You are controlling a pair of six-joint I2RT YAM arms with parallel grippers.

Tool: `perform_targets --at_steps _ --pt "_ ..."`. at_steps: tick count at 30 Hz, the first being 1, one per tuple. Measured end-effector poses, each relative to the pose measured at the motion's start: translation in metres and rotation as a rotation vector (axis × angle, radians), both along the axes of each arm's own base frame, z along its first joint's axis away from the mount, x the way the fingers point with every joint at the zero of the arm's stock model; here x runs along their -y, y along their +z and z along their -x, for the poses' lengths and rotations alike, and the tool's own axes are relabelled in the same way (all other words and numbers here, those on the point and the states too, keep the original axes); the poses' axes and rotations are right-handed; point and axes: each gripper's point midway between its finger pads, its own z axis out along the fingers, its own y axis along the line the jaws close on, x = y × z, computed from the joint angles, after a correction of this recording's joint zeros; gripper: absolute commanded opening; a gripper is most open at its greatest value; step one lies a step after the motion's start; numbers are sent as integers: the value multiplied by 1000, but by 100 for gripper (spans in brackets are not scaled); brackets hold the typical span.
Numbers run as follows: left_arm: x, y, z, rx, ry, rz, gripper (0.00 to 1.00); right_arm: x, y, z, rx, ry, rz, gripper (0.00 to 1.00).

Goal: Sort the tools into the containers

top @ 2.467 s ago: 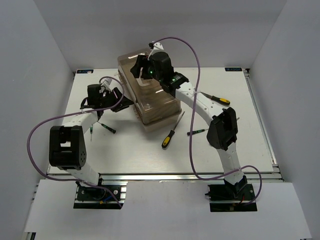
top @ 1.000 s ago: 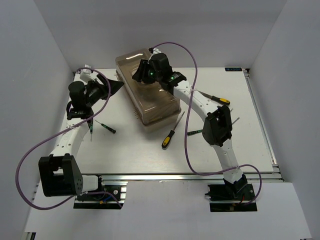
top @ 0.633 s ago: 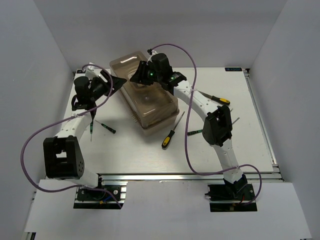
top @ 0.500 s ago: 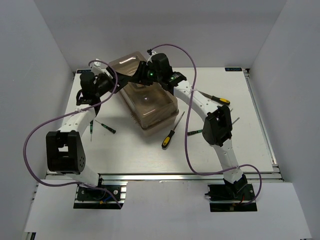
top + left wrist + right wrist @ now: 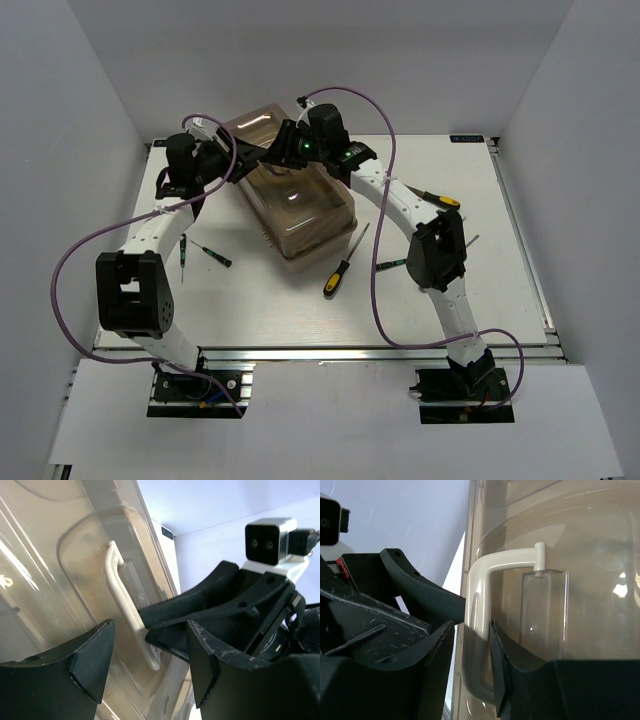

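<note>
The right gripper (image 5: 471,630) is clenched on the white handle (image 5: 476,595) of the translucent brown lid (image 5: 310,205), and a finger is pressed to each side of the bar. In the left wrist view its dark fingers (image 5: 200,597) are seen pinching that same bar. The left gripper (image 5: 147,665) is released, with its jaws spread wide, and is held around the same handle; whether the lid is touched cannot be told. The beige toolbox (image 5: 300,255) is set near the middle of the table (image 5: 480,290). All the tools are laid on the table outside it. A yellow-and-black screwdriver (image 5: 437,198) is found at 3 o'clock from the toolbox, a longer dark-handled screwdriver (image 5: 345,262) at 5 o'clock, and a short driver (image 5: 393,265) at 4 o'clock. Two more short drivers (image 5: 212,252) (image 5: 184,262) are placed at 8 o'clock.
</note>
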Motion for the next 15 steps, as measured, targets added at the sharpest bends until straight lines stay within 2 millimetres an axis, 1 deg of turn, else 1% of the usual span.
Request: perform_targets --at_steps 4,7,12,15 --pt "2 1 -6 -11 -2 14 70 2 -3 -1 -8 6 -8 40" --pt "2 0 -15 -17 6 34 70 1 -6 5 -31 40 -16 40" --pt "3 2 -26 -22 13 67 69 2 -3 7 -27 50 -25 40" --pt "4 3 -29 -26 16 79 68 3 -2 7 -25 60 -34 40"
